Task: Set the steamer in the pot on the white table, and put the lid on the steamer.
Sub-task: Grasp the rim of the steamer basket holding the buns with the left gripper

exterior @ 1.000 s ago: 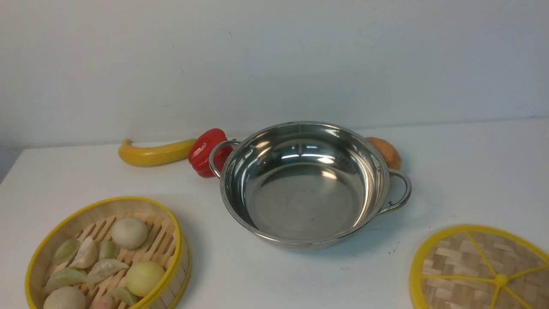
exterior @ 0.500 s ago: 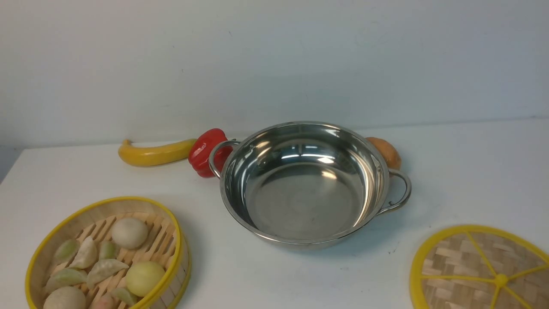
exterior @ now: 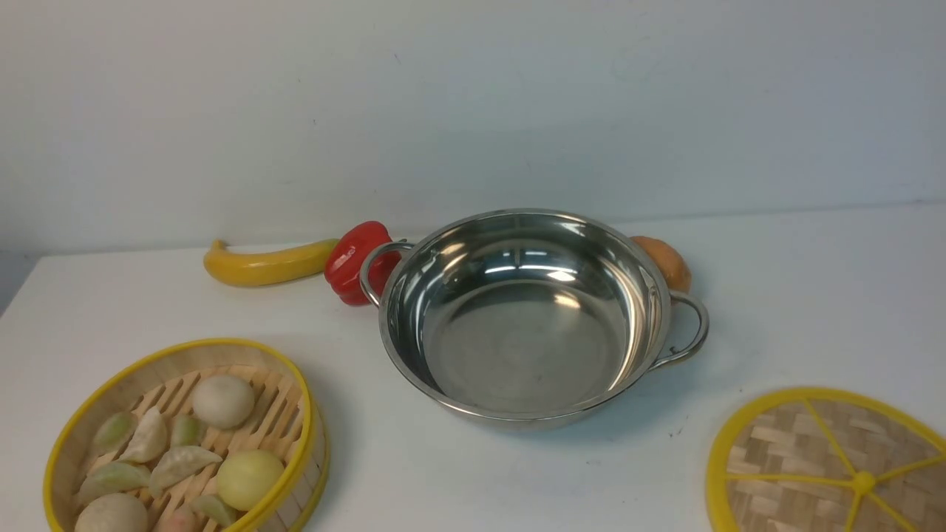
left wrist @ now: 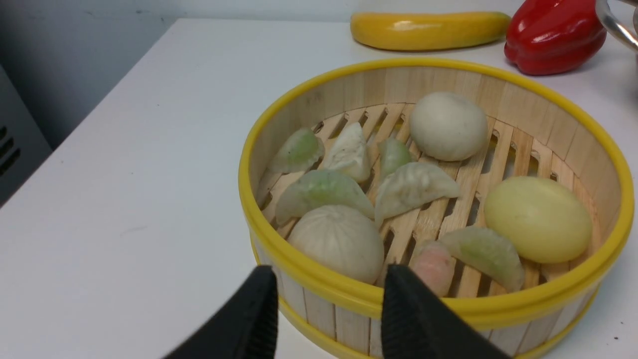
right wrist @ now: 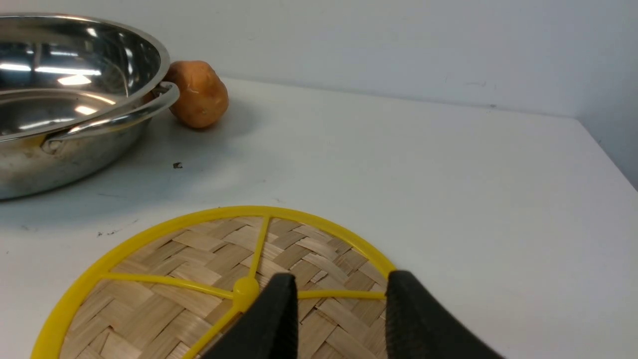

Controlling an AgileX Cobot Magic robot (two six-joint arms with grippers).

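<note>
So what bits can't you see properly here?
- Front view: the steamer and the lid are cut off by the bottom edge, the lid by the right edge too.
- Front view: the potato is mostly hidden behind the pot.
- Front view: neither gripper shows.
- Wrist views: only the fingertips of the left gripper and right gripper show; the bottom edge cuts off the rest.

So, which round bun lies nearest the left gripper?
The pleated bun, right by the left gripper; the smooth white bun and yellow bun lie farther.
</note>
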